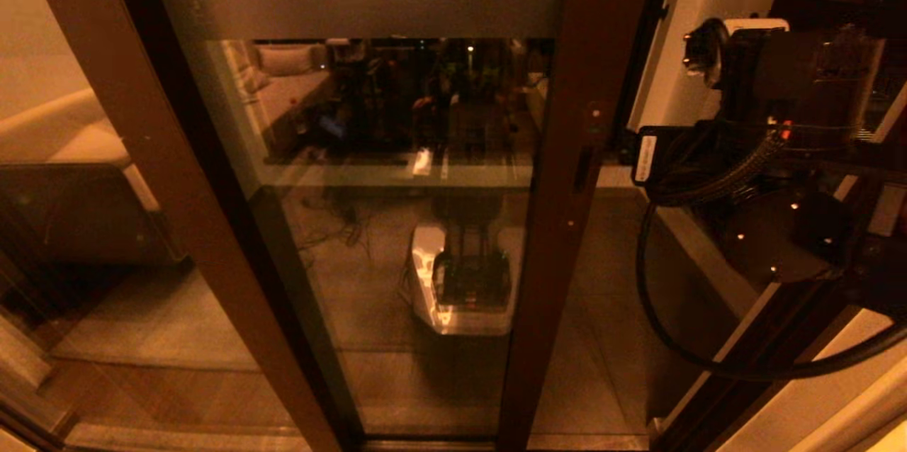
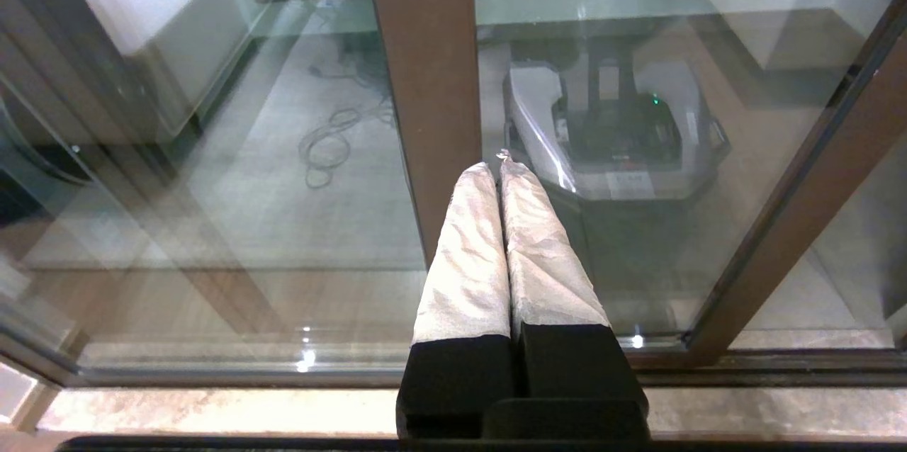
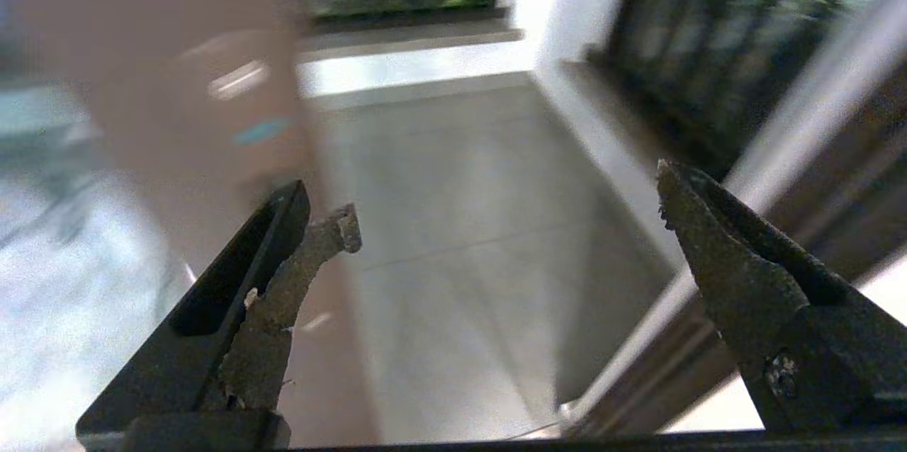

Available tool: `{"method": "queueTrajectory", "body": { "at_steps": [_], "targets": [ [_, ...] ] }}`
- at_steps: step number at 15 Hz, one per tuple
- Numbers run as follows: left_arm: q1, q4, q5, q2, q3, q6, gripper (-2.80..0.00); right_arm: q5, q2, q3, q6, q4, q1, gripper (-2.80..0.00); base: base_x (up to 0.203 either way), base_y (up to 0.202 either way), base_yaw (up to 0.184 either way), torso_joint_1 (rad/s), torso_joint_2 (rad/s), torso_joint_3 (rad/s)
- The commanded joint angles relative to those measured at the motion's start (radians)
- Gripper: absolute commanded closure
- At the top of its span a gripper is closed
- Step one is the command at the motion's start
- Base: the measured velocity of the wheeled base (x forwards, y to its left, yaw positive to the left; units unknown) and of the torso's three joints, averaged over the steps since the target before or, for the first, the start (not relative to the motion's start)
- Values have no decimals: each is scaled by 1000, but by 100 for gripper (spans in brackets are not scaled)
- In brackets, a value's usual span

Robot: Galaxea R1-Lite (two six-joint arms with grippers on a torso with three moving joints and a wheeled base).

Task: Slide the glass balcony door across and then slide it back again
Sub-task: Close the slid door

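The glass balcony door (image 1: 397, 225) fills the middle of the head view, with a frosted band (image 1: 375, 0) near the top. Its dark brown right stile (image 1: 567, 176) carries a slot handle (image 1: 581, 168). Right of that stile an open gap shows the balcony floor. My right arm (image 1: 708, 154) reaches in at handle height. In the right wrist view my right gripper (image 3: 504, 200) is open, nothing between its fingers, one finger (image 3: 283, 289) beside the stile (image 3: 177, 83); I cannot tell if it touches. My left gripper (image 2: 496, 165) is shut and empty, low before the glass.
A lighter brown post (image 1: 142, 154) of the unmoving panel stands on the left, also seen ahead of my left gripper as the post (image 2: 425, 83). A white wall (image 1: 708, 13) and dark side frame (image 3: 708, 339) bound the gap. The robot's base reflects in the glass (image 2: 609, 133).
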Motion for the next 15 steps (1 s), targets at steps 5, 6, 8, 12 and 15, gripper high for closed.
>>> {"method": "queueTrajectory", "body": {
  "at_steps": [5,6,8,12,15],
  "targets": [
    [0,0,0,0,0,0,0,-15,81,-15,1,22,38,-280,0,0,0,0,0,0],
    [0,0,0,0,0,1,0,-15,102,-24,1,23,37,-280,0,0,0,0,0,0],
    [0,0,0,0,0,1,0,-15,145,-48,3,24,29,-280,0,0,0,0,0,0],
    [0,0,0,0,0,1,0,-13,200,-100,6,26,12,-280,0,0,0,0,0,0],
    [0,0,0,0,0,1,0,-10,229,-102,9,34,6,-280,0,0,0,0,0,0]
  ]
}}
